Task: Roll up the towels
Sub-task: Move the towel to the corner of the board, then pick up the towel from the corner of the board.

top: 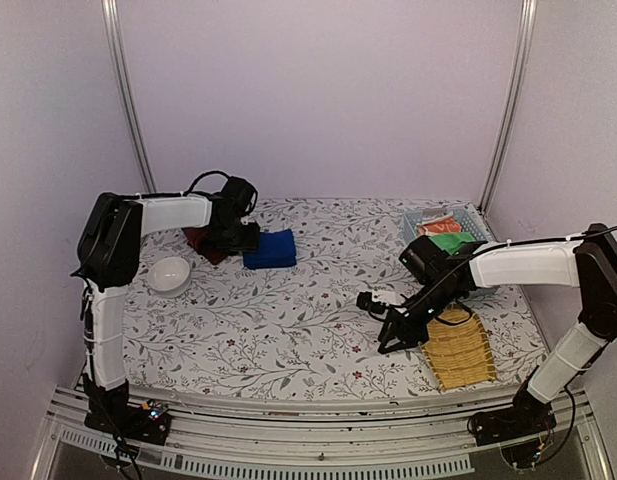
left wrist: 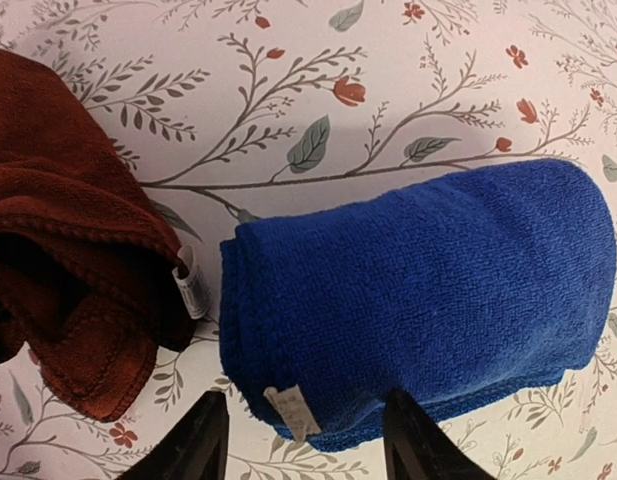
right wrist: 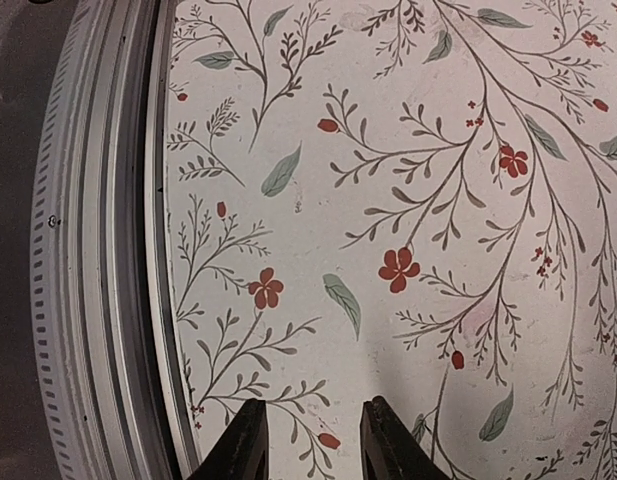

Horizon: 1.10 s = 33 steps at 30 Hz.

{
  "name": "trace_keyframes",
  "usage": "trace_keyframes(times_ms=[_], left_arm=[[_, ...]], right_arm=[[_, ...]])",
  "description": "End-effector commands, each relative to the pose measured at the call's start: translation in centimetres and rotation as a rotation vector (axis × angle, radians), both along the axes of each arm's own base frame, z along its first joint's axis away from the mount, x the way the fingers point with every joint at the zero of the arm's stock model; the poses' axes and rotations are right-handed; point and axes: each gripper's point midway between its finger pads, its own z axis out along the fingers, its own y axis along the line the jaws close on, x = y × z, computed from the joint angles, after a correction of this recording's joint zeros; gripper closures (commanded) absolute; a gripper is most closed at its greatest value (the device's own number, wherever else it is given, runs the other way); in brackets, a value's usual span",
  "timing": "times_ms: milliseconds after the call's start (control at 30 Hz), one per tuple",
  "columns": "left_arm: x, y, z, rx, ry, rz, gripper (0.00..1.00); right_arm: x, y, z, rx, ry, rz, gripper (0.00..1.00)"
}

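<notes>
Here the left pincer (left wrist: pixel 303 400) hangs spread over the blue towel (left wrist: pixel 418 300).

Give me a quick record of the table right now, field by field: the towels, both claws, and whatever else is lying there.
blue towel: compact bundle, far left, label showing
maroon towel: crumpled, just left of the blue one
left claw: open, over blue towel's near edge
right claw: open, empty, above bare tablecloth
basket: far right, green towel inside
bowl: white, left side
woven mat: near right, beside right arm
</notes>
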Motion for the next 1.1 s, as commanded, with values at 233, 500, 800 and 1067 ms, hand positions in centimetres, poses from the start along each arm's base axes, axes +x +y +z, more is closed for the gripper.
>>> trace_keyframes(times_ms=[233,500,800,1067], left_arm=[[-0.7,-0.2,3.2,-0.038,-0.017,0.049,0.64],[0.2,-0.4,1.8,-0.024,0.002,0.045,0.61],[0.7,-0.9,1.1,-0.027,0.013,0.028,0.68],[0.6,-0.7,0.1,-0.024,0.039,0.034,0.70]], right_arm=[[0.2,0.0,-0.5,-0.004,0.012,-0.008,0.66],[0.1,-0.1,-0.7,-0.011,0.019,-0.010,0.66],[0.1,-0.2,-0.9,-0.018,0.017,-0.011,0.66],[0.1,-0.3,-0.9,-0.020,0.014,-0.013,0.66]])
